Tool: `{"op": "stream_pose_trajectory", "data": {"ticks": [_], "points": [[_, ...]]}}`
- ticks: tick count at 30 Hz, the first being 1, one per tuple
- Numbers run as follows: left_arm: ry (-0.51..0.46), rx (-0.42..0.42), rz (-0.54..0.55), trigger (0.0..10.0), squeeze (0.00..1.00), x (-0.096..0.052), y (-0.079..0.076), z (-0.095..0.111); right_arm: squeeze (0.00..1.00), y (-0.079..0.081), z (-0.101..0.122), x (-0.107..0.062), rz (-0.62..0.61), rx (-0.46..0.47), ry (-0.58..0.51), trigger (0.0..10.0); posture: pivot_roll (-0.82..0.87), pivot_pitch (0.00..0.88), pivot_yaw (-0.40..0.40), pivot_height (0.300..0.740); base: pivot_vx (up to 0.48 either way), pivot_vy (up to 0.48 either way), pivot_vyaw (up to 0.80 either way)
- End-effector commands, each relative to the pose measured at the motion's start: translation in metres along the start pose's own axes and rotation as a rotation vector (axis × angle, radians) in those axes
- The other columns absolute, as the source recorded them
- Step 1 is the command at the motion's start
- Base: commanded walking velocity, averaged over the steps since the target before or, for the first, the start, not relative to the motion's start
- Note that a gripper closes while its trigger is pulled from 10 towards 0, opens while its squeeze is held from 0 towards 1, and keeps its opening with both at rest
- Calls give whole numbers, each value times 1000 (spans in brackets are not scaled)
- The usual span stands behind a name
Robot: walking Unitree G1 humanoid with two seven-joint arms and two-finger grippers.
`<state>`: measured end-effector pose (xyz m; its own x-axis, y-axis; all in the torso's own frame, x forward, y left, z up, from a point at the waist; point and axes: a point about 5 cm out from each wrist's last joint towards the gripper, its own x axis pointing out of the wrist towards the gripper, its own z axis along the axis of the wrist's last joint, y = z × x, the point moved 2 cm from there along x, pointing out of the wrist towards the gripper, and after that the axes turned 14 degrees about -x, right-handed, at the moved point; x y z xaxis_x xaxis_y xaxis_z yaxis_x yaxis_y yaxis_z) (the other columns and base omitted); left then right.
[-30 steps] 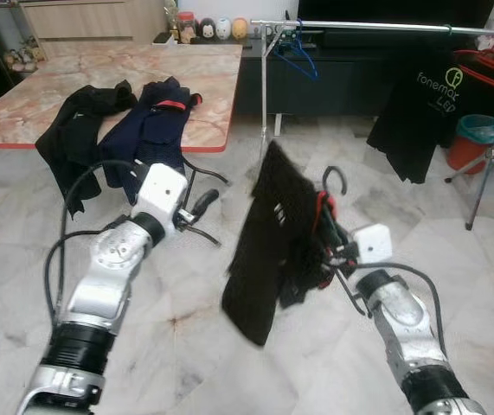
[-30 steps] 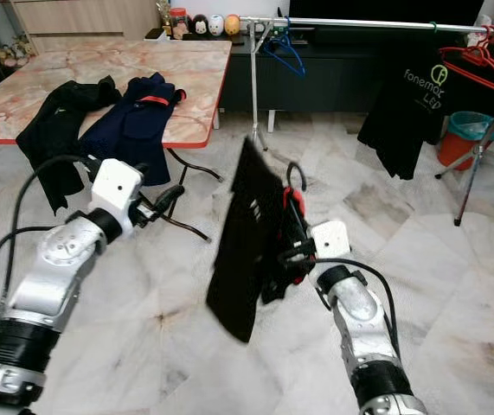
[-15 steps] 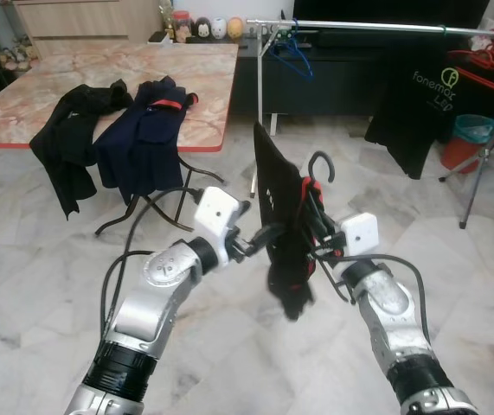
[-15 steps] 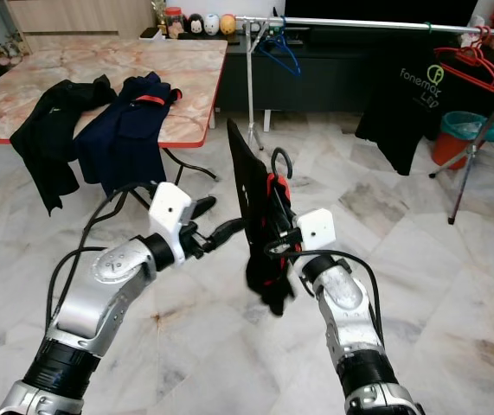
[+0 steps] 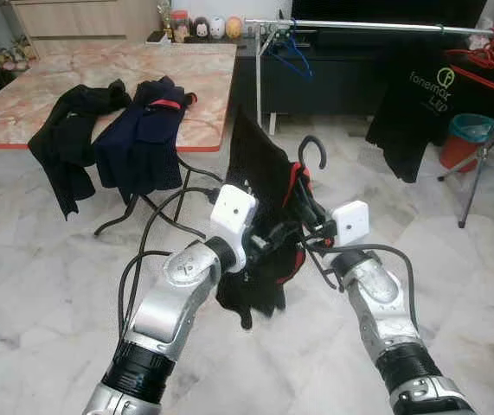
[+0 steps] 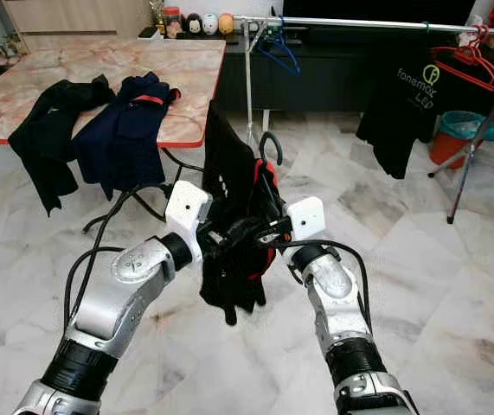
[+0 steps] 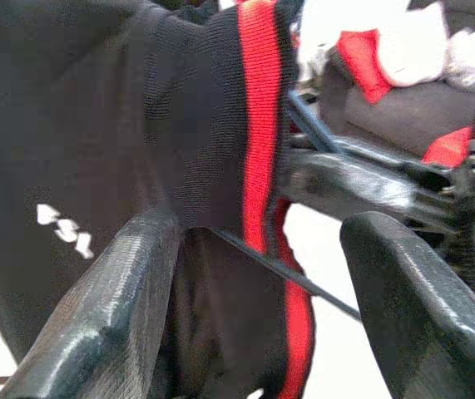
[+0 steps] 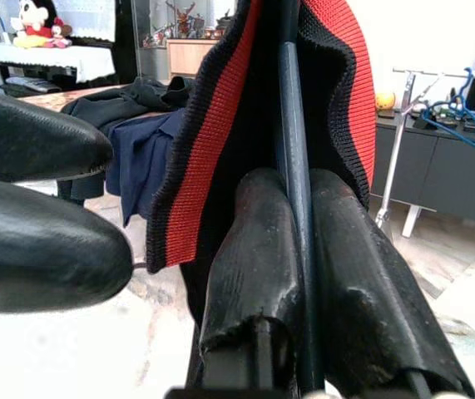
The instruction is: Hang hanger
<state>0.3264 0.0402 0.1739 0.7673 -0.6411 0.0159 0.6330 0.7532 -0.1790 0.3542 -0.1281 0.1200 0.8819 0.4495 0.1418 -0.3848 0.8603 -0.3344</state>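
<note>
Mid-floor, right pincer (image 8: pixel 291 249) clamping hanger (image 5: pixel 309 186), left pincer (image 7: pixel 258 291) spread

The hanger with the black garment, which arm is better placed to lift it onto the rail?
The right. The right gripper is shut on the hanger stem, hook up toward the rail. The left gripper is open around the black garment.

Head cameras look down at both arms; wrist cameras sit close against the shirt (image 5: pixel 259 186).
</note>
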Motion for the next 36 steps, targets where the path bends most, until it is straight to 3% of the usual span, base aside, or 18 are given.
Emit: {"op": "stream_pose_trajectory", "data": {"ticks": [1, 5, 11, 19, 22, 25, 27, 29, 36], "points": [[-1, 43, 25, 10000, 0, 3, -1, 6, 0, 0, 6, 3, 2, 2, -31, 0, 102, 0, 9, 740, 0, 0, 0], [0, 104, 107, 10000, 0, 9, 1, 10, 0, 2, 7, 2, 10, 20, -40, 0, 102, 0, 12, 740, 0, 0, 0], [4, 100, 178, 10000, 0, 13, 8, 9, 0, 4, 5, 3, 13, 23, -36, 0, 101, 0, 13, 740, 0, 0, 0], [21, 81, 192, 10000, 0, 18, 8, 8, 0, 5, 3, 1, 18, 29, -31, 0, 100, 0, 16, 740, 0, 0, 0], [26, 21, 84, 10000, 0, 18, -6, 7, 0, 5, 2, 1, 17, 32, -28, 0, 101, 0, 17, 740, 0, 0, 0], [43, 35, -34, 10000, 0, 14, -17, 6, 0, 5, 1, 0, 16, 31, -24, 0, 103, 0, 15, 740, 0, 0, 0], [54, 35, -50, 10000, 0, 13, -18, 4, 0, 5, 1, 0, 15, 31, -23, 0, 103, 0, 15, 740, 0, 0, 0], [109, 41, -135, 10000, 0, 8, -24, -4, 0, 2, 0, 0, 0, 22, -14, 0, 106, 0, 15, 740, 0, 0, 0], [130, 26, -151, 10000, 0, 9, -33, -10, 0, -1, 0, 2, -18, 15, -8, 0, 103, 0, 13, 740, 0, 0, 0]]}}
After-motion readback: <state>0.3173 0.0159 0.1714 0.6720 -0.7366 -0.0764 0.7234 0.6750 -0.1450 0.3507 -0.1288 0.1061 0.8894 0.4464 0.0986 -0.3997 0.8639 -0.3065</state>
